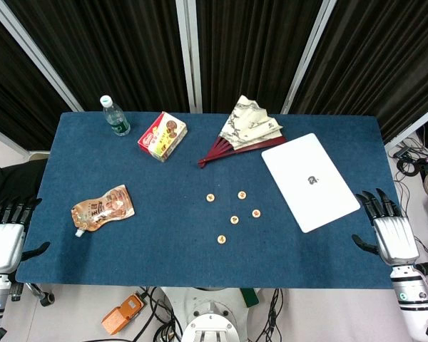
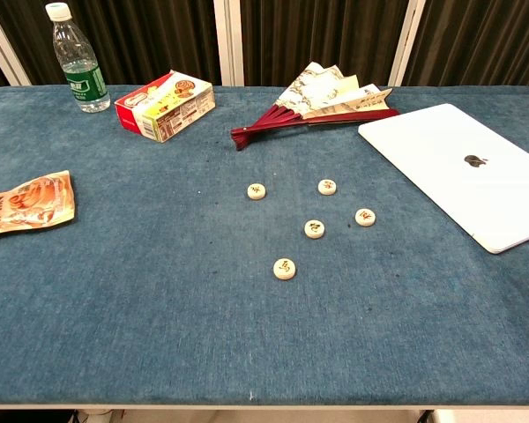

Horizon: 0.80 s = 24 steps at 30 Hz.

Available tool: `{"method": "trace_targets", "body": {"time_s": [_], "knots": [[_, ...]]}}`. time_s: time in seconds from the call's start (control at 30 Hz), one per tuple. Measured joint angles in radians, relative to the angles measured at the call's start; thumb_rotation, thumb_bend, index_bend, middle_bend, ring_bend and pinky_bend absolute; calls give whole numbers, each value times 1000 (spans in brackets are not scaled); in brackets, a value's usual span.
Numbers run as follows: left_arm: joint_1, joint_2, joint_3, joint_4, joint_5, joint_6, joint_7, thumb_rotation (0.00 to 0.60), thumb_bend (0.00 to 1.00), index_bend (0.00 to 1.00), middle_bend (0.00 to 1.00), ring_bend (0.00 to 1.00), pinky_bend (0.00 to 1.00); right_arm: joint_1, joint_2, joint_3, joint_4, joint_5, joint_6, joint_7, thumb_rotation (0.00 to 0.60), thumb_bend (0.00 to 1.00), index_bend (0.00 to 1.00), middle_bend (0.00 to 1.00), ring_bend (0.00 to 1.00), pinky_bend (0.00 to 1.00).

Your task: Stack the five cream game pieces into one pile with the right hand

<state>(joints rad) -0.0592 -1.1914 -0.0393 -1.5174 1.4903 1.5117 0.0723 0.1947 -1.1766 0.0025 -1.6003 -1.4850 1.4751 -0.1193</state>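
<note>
The five cream game pieces (image 1: 235,214) lie flat and apart from one another near the middle of the blue table (image 1: 164,249), a little toward its near edge, none stacked on another. One sits closest to the near edge (image 2: 285,268), one in the centre of the group (image 2: 314,229), one to its right (image 2: 365,217), and two farther back (image 2: 257,190) (image 2: 327,186). My right hand (image 1: 389,229) hangs at the table's right edge near the near right corner, fingers spread and straight, holding nothing; the pieces are well apart from it, off to its left. My left hand (image 1: 6,235) waits the same way at the left edge by the near left corner, fingers apart and empty. Neither hand shows in the chest view.

A closed white laptop (image 1: 310,181) lies between my right hand and the pieces, angled, its near corner close to the right edge. Behind the pieces a half-open paper fan (image 1: 244,129) with dark red ribs rests toward the far edge. Left of it sits a red and yellow snack box (image 1: 162,136), and a water bottle (image 1: 115,116) stands near the far left corner. A brown snack pouch (image 1: 101,209) lies flat toward the left edge.
</note>
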Motion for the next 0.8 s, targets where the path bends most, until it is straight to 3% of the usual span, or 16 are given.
{"method": "trace_targets", "body": {"time_s": [0.17, 0.37, 0.57, 0.8], "knots": [[3, 3, 2, -6, 0, 4, 1, 600, 0, 137, 105, 77, 8, 15, -2, 7, -6, 0, -38, -7, 600, 296, 208, 176, 90, 227], [9, 4, 5, -11, 4, 13, 5, 600, 0, 136, 105, 77, 8, 95, -29, 35, -7, 10, -169, -29, 600, 299, 278, 139, 90, 222], [18, 8, 5, -14, 1, 24, 5, 600, 0, 137, 105, 77, 8, 215, -130, 69, 41, 48, -353, -103, 600, 353, 346, 139, 90, 221], [24, 9, 6, -7, -6, 25, 1, 600, 0, 137, 105, 77, 8, 340, -310, 99, 178, 104, -505, -179, 600, 392, 413, 139, 90, 221]]}}
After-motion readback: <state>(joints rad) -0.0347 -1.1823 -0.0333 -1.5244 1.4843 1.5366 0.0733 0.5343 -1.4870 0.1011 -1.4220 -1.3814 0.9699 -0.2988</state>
